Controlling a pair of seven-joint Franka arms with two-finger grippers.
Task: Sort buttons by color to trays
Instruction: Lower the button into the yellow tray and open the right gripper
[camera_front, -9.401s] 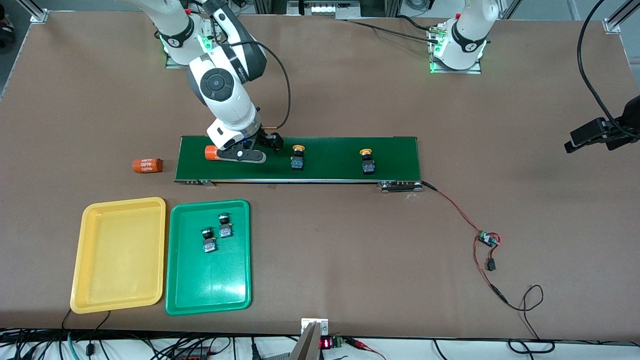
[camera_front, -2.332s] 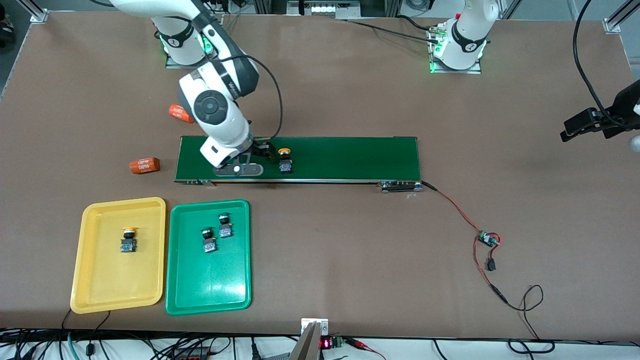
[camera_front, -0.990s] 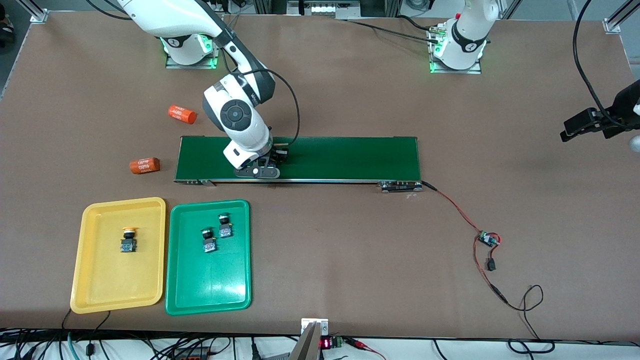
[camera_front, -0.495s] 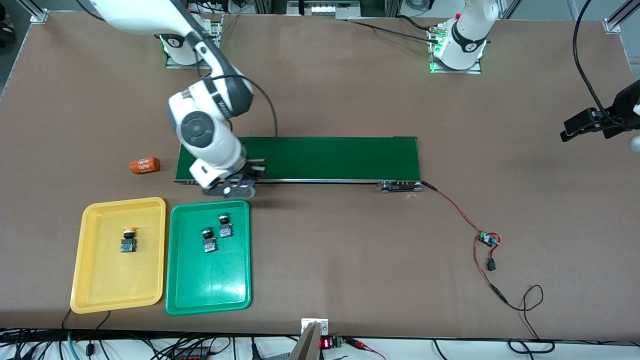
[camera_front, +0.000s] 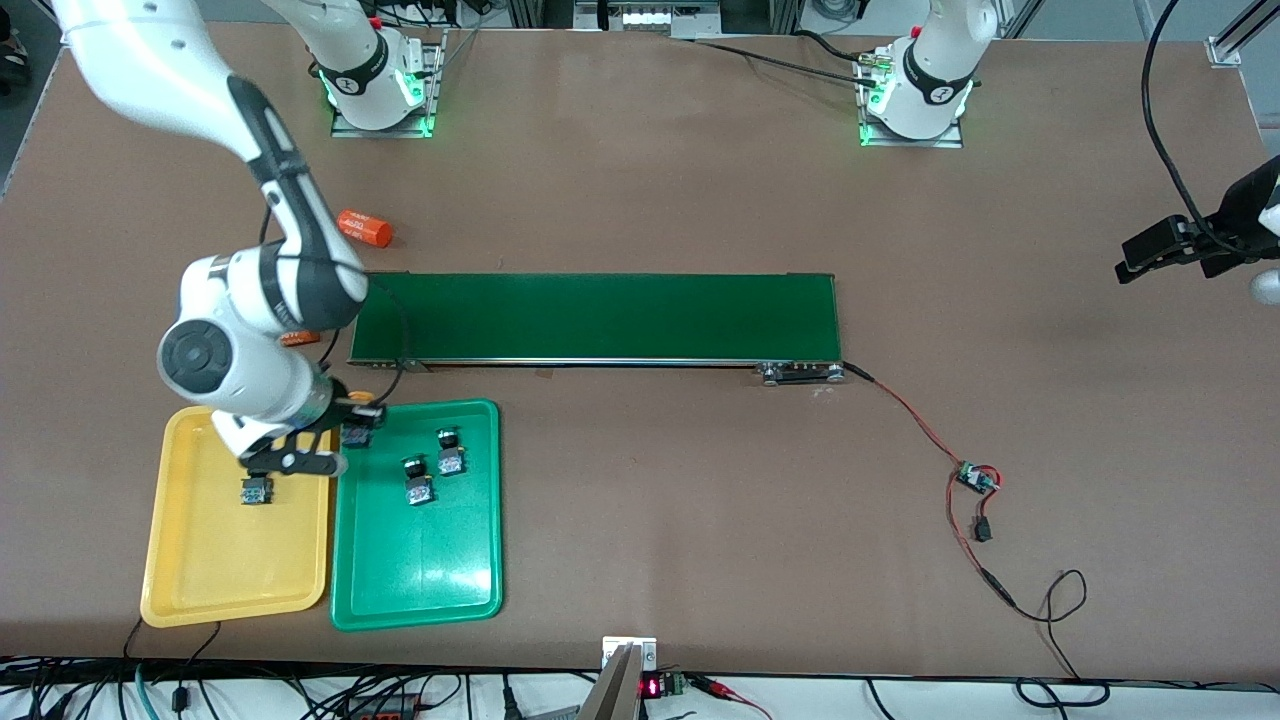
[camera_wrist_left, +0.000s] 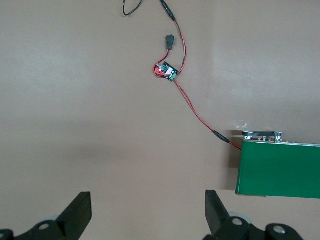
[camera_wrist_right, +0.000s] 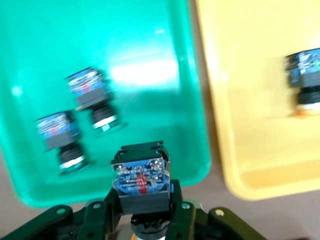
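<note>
My right gripper (camera_front: 352, 425) (camera_wrist_right: 142, 210) is shut on a yellow-capped button (camera_front: 358, 433) (camera_wrist_right: 141, 177), holding it by its black-and-blue body. It hangs over the green tray's (camera_front: 420, 580) (camera_wrist_right: 165, 75) corner that is farthest from the front camera and next to the yellow tray (camera_front: 200, 570) (camera_wrist_right: 250, 100). Two green-capped buttons (camera_front: 418, 487) (camera_front: 450, 457) (camera_wrist_right: 92, 97) (camera_wrist_right: 60, 140) lie in the green tray. One yellow-capped button (camera_front: 257, 490) (camera_wrist_right: 307, 75) lies in the yellow tray, its cap hidden under my hand in the front view. My left gripper (camera_front: 1150, 258) (camera_wrist_left: 147, 202) waits open over bare table at the left arm's end.
The long dark-green conveyor belt (camera_front: 600, 315) (camera_wrist_left: 280, 170) lies farther from the front camera than the trays. One orange cylinder (camera_front: 365, 228) lies beside its end and another (camera_front: 298, 338) peeks out under my right arm. A red-and-black wire with a small board (camera_front: 975, 478) (camera_wrist_left: 167, 71) trails from the belt.
My right gripper has carried the yellow-capped button off the belt and over to the trays. The left arm has moved only slightly.
</note>
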